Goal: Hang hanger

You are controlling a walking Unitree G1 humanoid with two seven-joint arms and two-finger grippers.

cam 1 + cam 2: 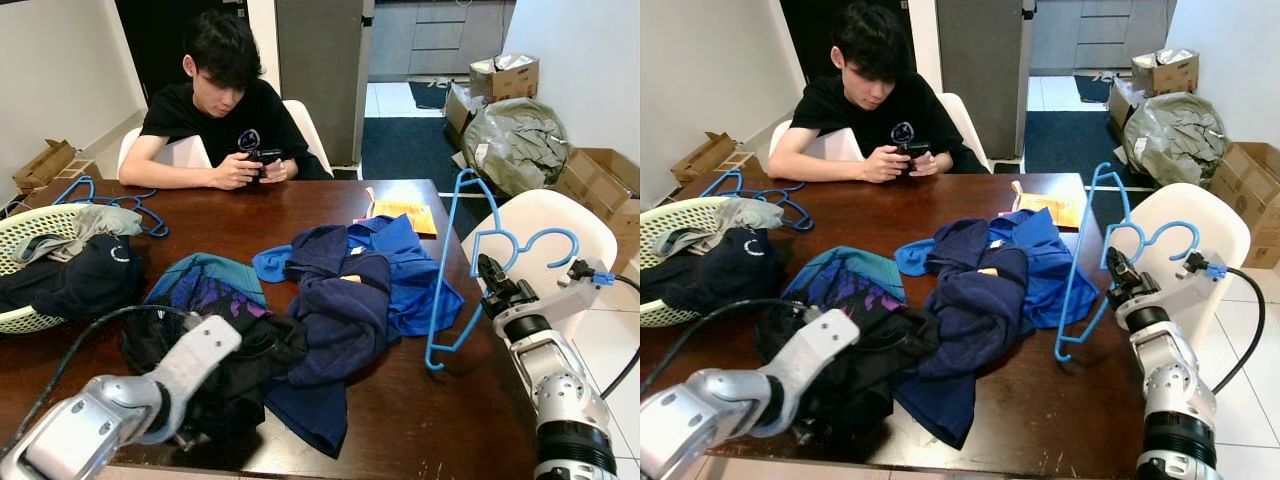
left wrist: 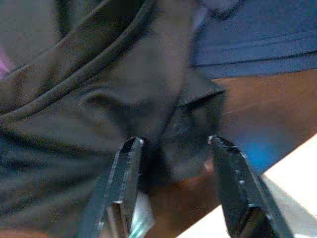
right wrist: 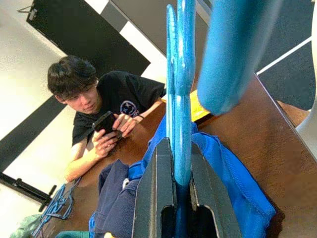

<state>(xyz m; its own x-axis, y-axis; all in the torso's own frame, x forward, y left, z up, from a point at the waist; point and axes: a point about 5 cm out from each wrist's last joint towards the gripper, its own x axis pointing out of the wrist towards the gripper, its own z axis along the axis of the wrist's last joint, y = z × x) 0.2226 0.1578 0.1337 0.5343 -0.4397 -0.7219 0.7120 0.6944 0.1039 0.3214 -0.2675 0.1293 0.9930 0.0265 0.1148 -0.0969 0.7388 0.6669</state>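
So my right gripper point(image 1: 487, 272) is clamped tight on the blue hanger point(image 1: 450, 270), holding it upright just off the table's point(image 1: 440, 400) right edge so it clears the clothes. My left gripper point(image 2: 173, 163) sits part open at the table's near edge, fingers around a fold of black garment point(image 1: 235, 370), probably to pin it.

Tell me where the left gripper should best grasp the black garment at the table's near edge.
Probably the raised fold of the crumpled black fabric garment nearest the wooden table edge, coming from the near side and slightly above. The left gripper has its fingers open astride a bunched ridge there, thick enough to pinch.
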